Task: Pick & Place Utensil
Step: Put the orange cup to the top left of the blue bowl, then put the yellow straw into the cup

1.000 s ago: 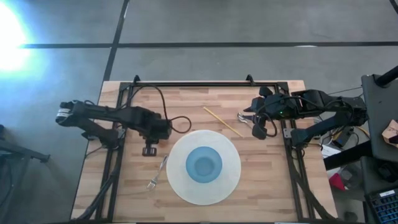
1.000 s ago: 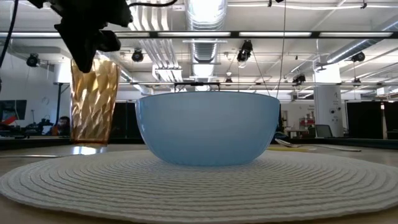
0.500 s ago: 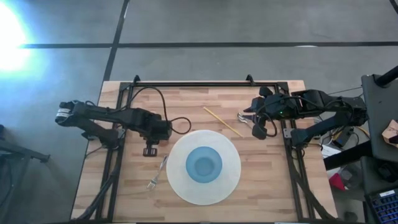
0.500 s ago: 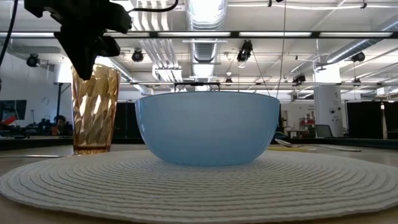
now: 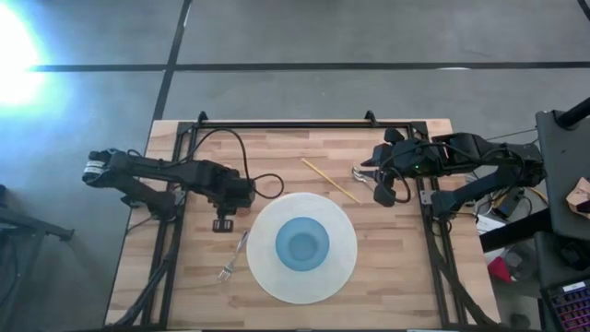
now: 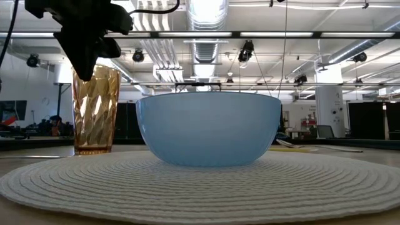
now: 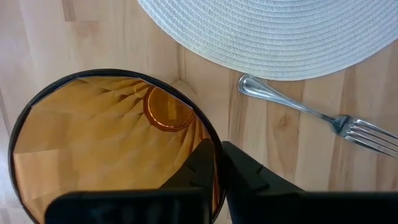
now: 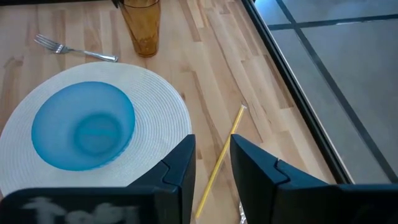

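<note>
An amber ribbed glass cup (image 6: 95,109) stands upright on the wooden table, left of the white woven placemat (image 5: 341,267). My left gripper (image 7: 217,168) is over it, shut on its rim. A silver fork (image 5: 234,254) lies flat by the placemat's left edge, just near of the cup. A blue bowl (image 5: 302,244) sits in the placemat's middle. My right gripper (image 5: 383,195) waits open at the table's right side, next to a spoon (image 5: 362,174) and a yellow chopstick (image 5: 329,180), touching neither. My left gripper pinches the cup's rim (image 7: 213,135) with one finger inside the cup and one outside. The fingers come from above, pointing down. The cup stays upright with its base (image 6: 92,150) on the table.
The placemat with the bowl fills the table's near middle. Black frame rails run along the far, left and right edges. A black cable (image 5: 263,184) loops above the table beside my left arm. Bare wood lies between the chopstick and the far rail.
My left gripper has gone down a little, still shut on the cup's rim. The cup has dropped with it; its base now sits on the table. My right arm has kept still.
</note>
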Motion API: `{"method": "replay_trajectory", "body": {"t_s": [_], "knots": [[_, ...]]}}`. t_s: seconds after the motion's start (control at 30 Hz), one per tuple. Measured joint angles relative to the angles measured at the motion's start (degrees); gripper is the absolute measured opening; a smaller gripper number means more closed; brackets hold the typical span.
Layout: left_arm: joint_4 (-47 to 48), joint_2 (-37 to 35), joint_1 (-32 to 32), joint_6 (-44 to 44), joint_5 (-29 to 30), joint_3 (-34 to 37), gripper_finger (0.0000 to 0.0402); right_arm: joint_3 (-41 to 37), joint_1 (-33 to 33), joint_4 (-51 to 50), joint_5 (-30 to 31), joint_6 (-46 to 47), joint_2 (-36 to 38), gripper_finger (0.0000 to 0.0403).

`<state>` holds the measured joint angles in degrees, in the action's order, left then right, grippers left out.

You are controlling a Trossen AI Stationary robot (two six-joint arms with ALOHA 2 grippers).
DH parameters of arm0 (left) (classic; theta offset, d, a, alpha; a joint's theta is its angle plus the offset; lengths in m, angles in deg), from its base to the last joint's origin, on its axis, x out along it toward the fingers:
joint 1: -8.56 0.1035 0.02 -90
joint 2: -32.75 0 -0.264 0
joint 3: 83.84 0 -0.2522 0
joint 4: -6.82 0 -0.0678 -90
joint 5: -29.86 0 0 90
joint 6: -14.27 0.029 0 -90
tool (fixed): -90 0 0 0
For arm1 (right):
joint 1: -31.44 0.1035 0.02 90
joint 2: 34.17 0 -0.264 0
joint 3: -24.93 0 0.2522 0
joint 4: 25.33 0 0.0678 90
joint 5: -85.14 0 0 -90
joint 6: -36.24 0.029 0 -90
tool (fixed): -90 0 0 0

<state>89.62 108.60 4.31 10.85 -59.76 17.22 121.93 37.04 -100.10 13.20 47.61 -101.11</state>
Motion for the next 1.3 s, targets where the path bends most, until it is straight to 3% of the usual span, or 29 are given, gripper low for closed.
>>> {"method": "replay_trajectory", "body": {"t_s": [0.6, 0.83, 1.3], "knots": [[0.0, 0.0, 0.0, -1.2, 0.0, 0.0, 0.0175, 0.0, 0.0, 0.0, 0.0, 0.0, 0.0, 0.008], [1.7, 0.0, 0.0, -1.0, 0.1, -2.0, 0.0178, 0.0, 0.0, 0.0, 0.0, 0.0, 0.0, 0.0087], [7.5, -3.1, 0.0, 0.7, 0.7, -15.6, 0.0177, 0.0, 0.0, 0.0, 0.0, 0.0, 0.0, 0.0078]]}}
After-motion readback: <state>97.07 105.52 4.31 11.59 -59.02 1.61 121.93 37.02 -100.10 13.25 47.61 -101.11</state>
